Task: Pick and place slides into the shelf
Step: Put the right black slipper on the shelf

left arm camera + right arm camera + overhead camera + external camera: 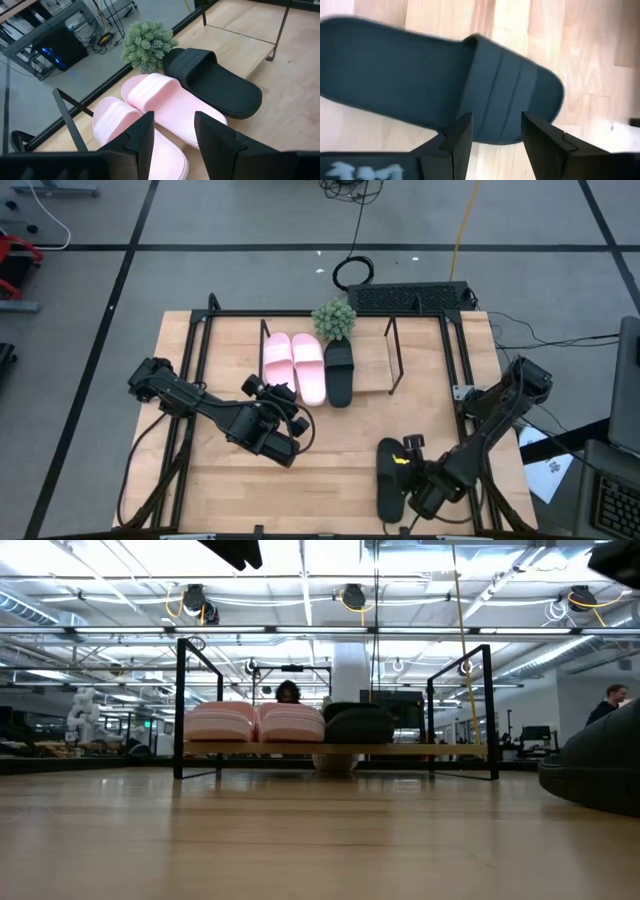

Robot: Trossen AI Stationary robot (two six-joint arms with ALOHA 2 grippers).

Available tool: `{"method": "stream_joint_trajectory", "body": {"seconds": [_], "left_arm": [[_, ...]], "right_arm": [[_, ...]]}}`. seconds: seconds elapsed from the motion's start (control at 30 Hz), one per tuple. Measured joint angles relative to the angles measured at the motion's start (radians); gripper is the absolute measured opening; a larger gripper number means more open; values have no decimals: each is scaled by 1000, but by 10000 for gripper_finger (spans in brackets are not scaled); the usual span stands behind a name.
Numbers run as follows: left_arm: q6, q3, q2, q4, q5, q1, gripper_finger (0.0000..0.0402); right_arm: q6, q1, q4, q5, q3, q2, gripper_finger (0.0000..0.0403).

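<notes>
Three slides (306, 367) sit on the shelf (372, 358) already, and we see the right claw (420, 498) spread over the last black slide (390, 478) near the counter's (330, 460) front edge, left claw (283, 393) spread too.

You have one camera straight overhead, taking in the whole table (330, 470) and shelf (370, 355). Another sits at tabletop level, facing the shelf's (335, 750) front and the room behind. The left wrist camera looks down close on the pink slides (165, 107) — on the shelf in all three. The right wrist camera hangs very close over a black slide (445, 82) — off the shelf, nearer you.
</notes>
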Motion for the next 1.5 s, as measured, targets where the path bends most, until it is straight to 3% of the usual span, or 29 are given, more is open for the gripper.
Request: {"method": "stream_joint_trajectory", "body": {"seconds": [0.4,0.77,0.93,1.5], "left_arm": [[0,0,0,6,1,0,145],[0,0,0,6,2,-1,145],[0,0,0,7,2,-7,145],[3,0,0,8,2,-7,145]], "right_arm": [[53,26,27,17,28,0,117],[121,38,-10,-32,28,5,116],[144,41,63,-34,19,5,116],[207,62,62,-30,-20,4,116]]}}
